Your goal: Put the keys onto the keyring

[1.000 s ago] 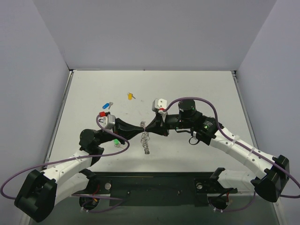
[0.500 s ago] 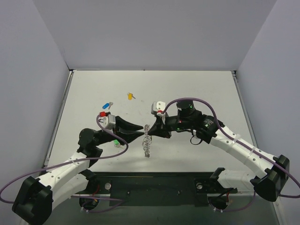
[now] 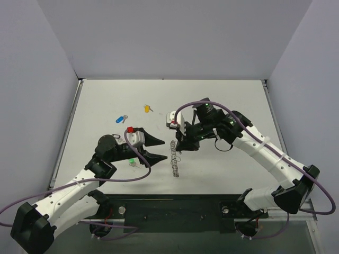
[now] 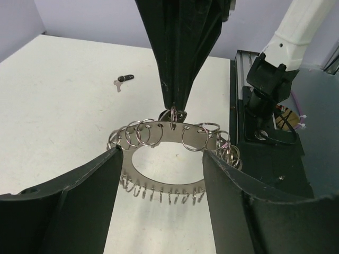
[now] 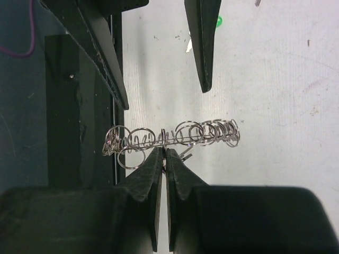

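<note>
Ok so starting on the left of the table [image 3: 222, 100]: there's a blue key [image 3: 121, 118] lying loose toward the back, a green key [image 3: 131, 160] nearer the front, right under the left arm, and a yellow key [image 3: 148, 108] further back and a bit to the right. None of them are on the ring, and all three are just sitting on the white surface, well apart from each other.

The left gripper [image 3: 166, 150] is released, with its fingers spread wide. From its wrist cam the two black fingers [image 4: 79, 196] sit on either side of the keyring [image 4: 164, 138]. Can't tell if they actually touch it, tbh.

The keyring [image 3: 175, 161] is near the middle of the table, between the two arms. It's a flat silver band with an open centre and loads of little wire loops hanging off the edge.

The right gripper [image 3: 177, 147] is clenched tight on the keyring's rim, pinching it by one edge. Its own cam shows the ring [image 5: 175, 136] edge-on, right at the fingertips [image 5: 153, 159].
</note>
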Tool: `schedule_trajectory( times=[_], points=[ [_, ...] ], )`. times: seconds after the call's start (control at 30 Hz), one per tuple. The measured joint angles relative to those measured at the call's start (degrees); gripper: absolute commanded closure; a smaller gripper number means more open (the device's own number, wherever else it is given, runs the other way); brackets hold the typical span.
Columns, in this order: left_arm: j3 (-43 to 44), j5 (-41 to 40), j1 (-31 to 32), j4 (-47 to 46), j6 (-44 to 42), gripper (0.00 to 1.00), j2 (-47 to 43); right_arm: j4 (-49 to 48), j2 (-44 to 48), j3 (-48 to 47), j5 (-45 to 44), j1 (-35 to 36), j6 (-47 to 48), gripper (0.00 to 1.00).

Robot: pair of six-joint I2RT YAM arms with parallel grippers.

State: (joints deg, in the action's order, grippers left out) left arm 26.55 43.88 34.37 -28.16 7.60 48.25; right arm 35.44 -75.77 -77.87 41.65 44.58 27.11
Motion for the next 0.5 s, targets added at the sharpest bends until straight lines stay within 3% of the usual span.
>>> schedule_trajectory(
  times=[0.33, 0.5],
  points=[
    [1.6, -6.2, 5.0, 1.0, -3.4, 0.2, 4.0, 11.9, -4.3, -4.5, -3.9, 0.1, 6.5, 1.0],
    [1.6, -8.8, 6.0, -2.3, -2.1, 0.33, 4.9, 13.1, -4.8, -5.1, -5.0, 0.4, 7.4, 1.0]
  ],
)
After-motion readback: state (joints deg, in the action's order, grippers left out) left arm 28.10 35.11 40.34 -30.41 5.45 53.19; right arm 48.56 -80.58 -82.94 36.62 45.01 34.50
